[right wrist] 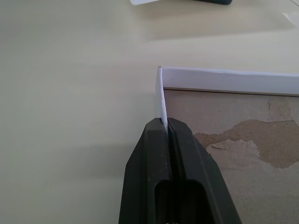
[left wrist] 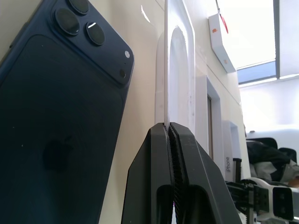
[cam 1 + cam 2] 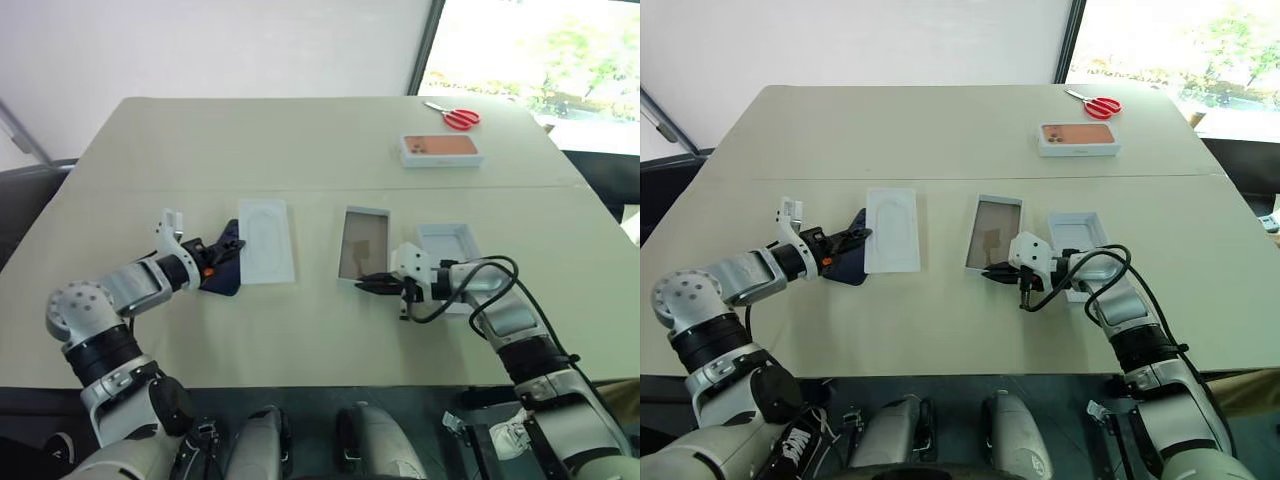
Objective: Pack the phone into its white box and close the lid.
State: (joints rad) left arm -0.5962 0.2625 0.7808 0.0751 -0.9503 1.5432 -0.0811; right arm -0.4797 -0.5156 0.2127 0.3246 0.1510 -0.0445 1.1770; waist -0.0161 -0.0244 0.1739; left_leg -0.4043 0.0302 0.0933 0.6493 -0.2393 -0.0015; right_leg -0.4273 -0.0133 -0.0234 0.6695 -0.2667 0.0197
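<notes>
The dark navy phone [image 2: 56,116] lies back up on the table, partly under the left edge of a flat white insert [image 3: 268,240]. My left gripper [image 3: 231,246] is shut on that insert's thin edge, right beside the phone. The white box [image 3: 362,245] lies open at the table's middle and shows its brownish floor. My right gripper [image 3: 372,284] is shut on the box's near wall [image 1: 229,79], close to a corner. The lid [image 3: 445,243] lies inside up just right of the box, and my right forearm crosses its near end.
A box printed with an orange phone [image 3: 441,148] and red scissors [image 3: 455,116] lie at the far right of the table. A seam runs across the beige tabletop [image 3: 300,150] behind the working area. Bare table lies between insert and box.
</notes>
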